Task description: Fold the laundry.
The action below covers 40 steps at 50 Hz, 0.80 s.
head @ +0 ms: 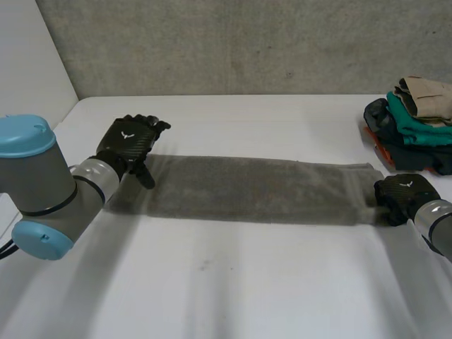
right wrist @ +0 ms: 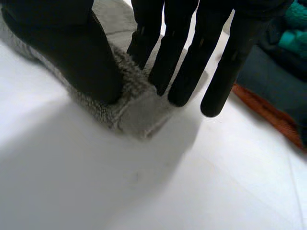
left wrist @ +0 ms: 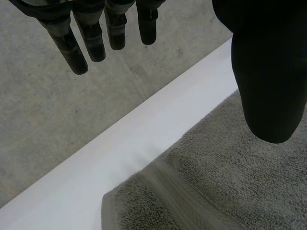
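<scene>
**White table** (head: 212,282) set against a grey concrete wall (head: 247,42); a plain white panel (head: 28,56) closes the far left corner. The table top is matt and smooth.

**Grey towel** (head: 254,189): folded into a long narrow strip, lying flat across the middle of the table from left to right, parallel to the wall.

**Left hand** (head: 131,145): over the strip's left end, near its far corner. The fingers (left wrist: 72,48) are straight and stand well apart from the thumb, with nothing between them.

**Right hand** (head: 401,198): at the strip's right end. The thumb (right wrist: 81,62) presses on the near edge and the straight fingers meet the far side, so the end corner is pinched between them (the terry bunches up slightly there).

**Stack of folded clothes** (head: 413,123): teal, tan, dark and orange, at the far right of the table, beyond the right hand and apart from the towel.
</scene>
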Motion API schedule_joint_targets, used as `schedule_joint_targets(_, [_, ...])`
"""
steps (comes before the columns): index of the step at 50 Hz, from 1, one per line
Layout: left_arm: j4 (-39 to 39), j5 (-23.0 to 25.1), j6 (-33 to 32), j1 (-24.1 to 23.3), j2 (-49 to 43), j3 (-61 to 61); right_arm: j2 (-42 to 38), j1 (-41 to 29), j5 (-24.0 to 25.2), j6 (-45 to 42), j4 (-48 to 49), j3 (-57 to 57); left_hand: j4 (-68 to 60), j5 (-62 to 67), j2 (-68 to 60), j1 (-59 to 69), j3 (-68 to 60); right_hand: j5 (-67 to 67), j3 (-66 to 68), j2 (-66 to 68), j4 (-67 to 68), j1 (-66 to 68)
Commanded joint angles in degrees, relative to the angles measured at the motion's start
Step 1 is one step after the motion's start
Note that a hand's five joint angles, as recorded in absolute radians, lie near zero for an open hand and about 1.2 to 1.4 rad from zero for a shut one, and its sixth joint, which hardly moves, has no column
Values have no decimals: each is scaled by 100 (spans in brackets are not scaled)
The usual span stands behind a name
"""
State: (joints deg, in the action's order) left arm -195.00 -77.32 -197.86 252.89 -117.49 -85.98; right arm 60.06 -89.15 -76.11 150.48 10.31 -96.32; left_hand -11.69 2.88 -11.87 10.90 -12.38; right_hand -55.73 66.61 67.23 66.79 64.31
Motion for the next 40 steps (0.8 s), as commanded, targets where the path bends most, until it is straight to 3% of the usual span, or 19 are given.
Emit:
schedule_joint_targets(1, [6,-2,11,6,130,-85,14,196,-448,-466,515,-132,114,-233,132,-35,183,-1427,1339,1277,1321,1569])
schedule_joint_targets(9, [6,16,63,50,595,-314,525,1110,-589,-1748,559,-221,148,-267,166,-69,216,-1427,1339,1277,1321,1569])
schedule_joint_targets(16, [6,42,222,190,965,-612,586,997,-677,-2953,752,-54,148,-267,166,-69,216,-1427,1339,1277,1321,1569])
schedule_joint_targets(22, [6,51,336,287,1193,-771,621,-671,-563,-2936,1411,201,148,-267,166,-69,216,-1427,1339,1277,1321,1569])
schedule_joint_targets(27, [6,51,354,331,1334,-876,473,-2146,-90,-3033,2332,481,148,-267,166,-69,216,-1427,1339,1277,1321,1569])
schedule_joint_targets(35, [-21,51,354,340,1360,-1017,-1125,-4213,596,-3348,2450,1693,148,-267,166,-69,216,-1427,1339,1277,1321,1569])
schedule_joint_targets(40, [-126,51,354,358,1299,-1026,-1804,-4462,615,-3420,2037,2196,148,-267,166,-69,216,-1427,1339,1277,1321,1569])
